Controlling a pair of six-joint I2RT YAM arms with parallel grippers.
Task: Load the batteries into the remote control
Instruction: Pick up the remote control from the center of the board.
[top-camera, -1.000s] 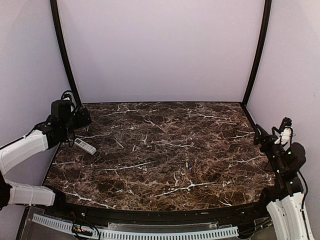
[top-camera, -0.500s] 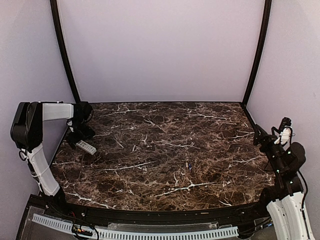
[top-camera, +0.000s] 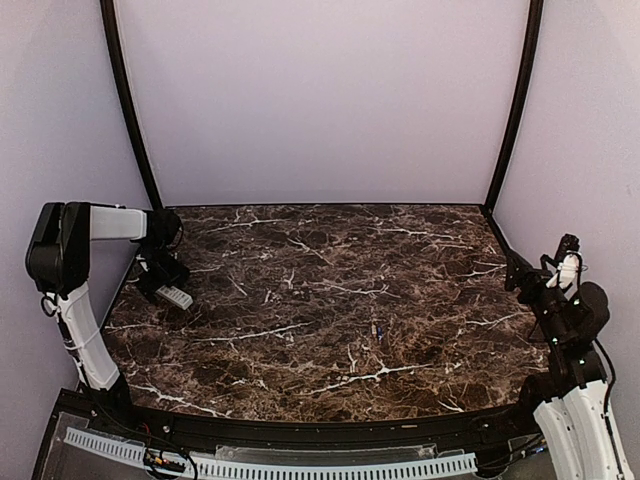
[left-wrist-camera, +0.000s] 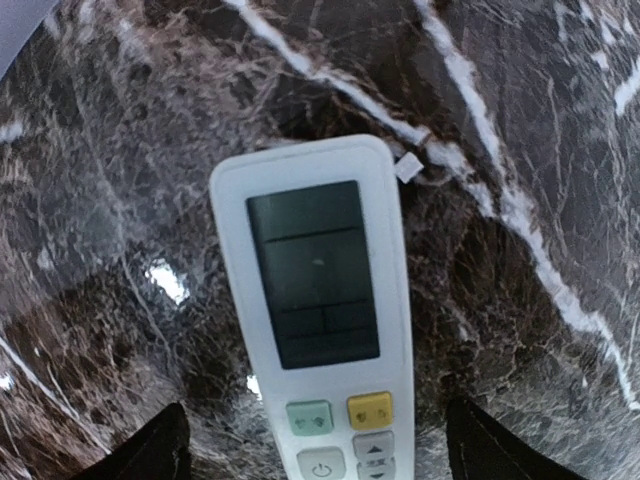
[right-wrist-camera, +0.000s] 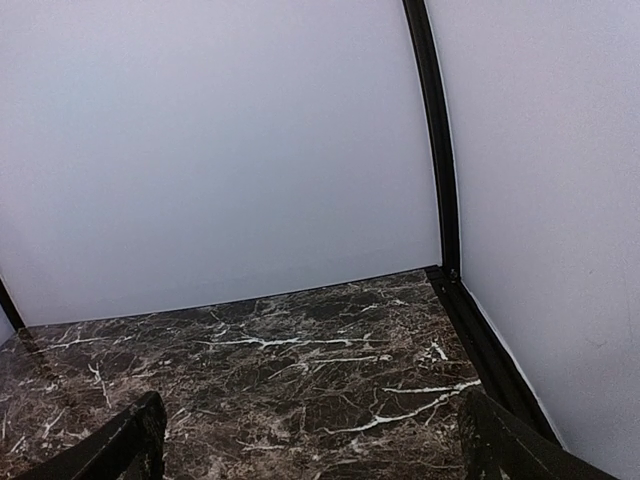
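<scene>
Since half a second ago the left gripper (left-wrist-camera: 322, 452) has sunk closer over the remote control (left-wrist-camera: 318, 290), which has not shifted. That remote lies face up (dark screen, green and yellow buttons showing) near the table's (top-camera: 320, 260) left edge, its button end between the two fingers (left-wrist-camera: 160, 450). Marble shows on both sides, so the jaws stand apart and touch nothing. The batteries (top-camera: 377, 331) lie close together, right of the table's centre. The right gripper (top-camera: 520, 272) hangs spread wide by the right edge, holding nothing.
</scene>
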